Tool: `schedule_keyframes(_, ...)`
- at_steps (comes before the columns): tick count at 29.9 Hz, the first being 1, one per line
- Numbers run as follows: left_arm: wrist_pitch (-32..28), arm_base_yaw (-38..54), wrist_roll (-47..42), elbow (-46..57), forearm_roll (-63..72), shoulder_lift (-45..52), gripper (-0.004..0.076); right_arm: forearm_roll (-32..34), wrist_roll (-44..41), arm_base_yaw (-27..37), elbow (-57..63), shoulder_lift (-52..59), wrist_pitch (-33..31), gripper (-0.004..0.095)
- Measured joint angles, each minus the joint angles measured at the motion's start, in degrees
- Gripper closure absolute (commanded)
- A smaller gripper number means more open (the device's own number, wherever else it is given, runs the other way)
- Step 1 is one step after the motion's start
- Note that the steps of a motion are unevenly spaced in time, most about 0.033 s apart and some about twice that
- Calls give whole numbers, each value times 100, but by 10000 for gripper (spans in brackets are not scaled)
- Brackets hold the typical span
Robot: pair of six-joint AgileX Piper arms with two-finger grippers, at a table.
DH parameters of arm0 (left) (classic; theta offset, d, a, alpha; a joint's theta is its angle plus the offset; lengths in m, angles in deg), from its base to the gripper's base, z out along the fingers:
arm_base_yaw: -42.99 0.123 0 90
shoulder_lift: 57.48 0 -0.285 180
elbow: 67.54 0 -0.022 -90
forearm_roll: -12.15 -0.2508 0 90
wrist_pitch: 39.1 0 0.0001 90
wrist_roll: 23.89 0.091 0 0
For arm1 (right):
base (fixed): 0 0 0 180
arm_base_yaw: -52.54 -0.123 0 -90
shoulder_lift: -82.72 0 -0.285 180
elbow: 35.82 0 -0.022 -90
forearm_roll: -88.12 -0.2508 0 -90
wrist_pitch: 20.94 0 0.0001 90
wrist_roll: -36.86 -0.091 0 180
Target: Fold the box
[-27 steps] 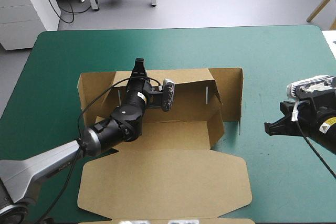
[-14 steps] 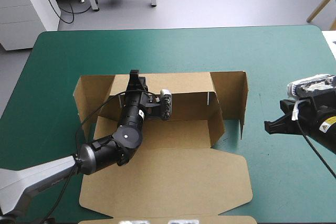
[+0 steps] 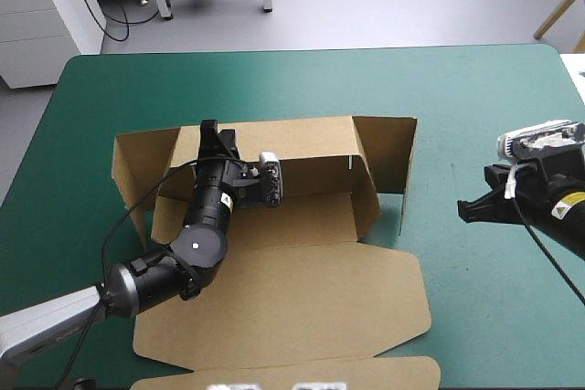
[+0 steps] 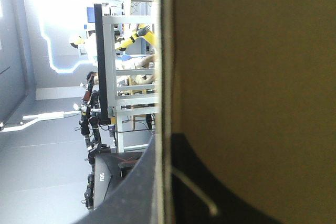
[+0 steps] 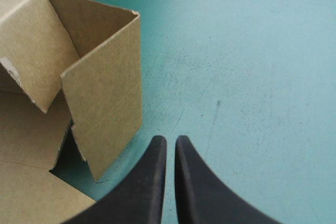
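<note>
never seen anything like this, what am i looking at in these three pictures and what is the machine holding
This is a robot with two arms at a table with a teal-green cover. One picture looks down from above and behind it; the other two come from a camera on each wrist, looking along that arm's two black fin-shaped fingers. On the table lies a brown cardboard box, half folded: its far wall and side flaps stand up, its lid lies flat nearest the robot. The left gripper is pinching the far wall's top edge, so its wrist picture shows mostly brown board. The right gripper is shut, holds nothing and is over bare cover beside the box's right flap.
</note>
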Motion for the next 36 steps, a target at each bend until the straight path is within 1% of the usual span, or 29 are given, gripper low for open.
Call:
schedule_keyframes(1, -22, 0, 0, 42, 0, 0, 734, 0, 0, 0, -57, -38, 0, 665)
schedule_keyframes(3, -34, 0, -22, 120, 6, 0, 734, 0, 0, 0, -225, -116, 0, 523)
schedule_keyframes(6, -41, 0, -120, 172, 12, 0, 734, 0, 0, 0, -576, -254, 0, 364)
schedule_keyframes(8, -41, 0, -156, 177, 12, 0, 734, 0, 0, 0, -852, -377, 0, 297)
schedule_keyframes(9, -41, 0, -168, 177, 12, 0, 734, 0, 0, 0, -1050, -469, 0, 281)
schedule_keyframes(14, -41, 0, -192, 184, 12, 0, 734, -11, 0, 0, -1886, -928, -189, 274)
schedule_keyframes(20, -146, 0, -192, 229, 12, 0, 734, -64, 0, 0, -2995, -1710, -690, 273)
schedule_keyframes(23, -146, 0, -192, 229, 12, 0, 734, -215, 41, 0, -3571, -2148, -898, 273)
schedule_keyframes(30, -146, 0, -192, 229, 12, 0, 734, -833, 218, 0, -4585, -3107, -969, 273)
schedule_keyframes(36, -146, 0, -192, 229, 12, 0, 734, -993, 258, 0, -5222, -4005, -983, 273)
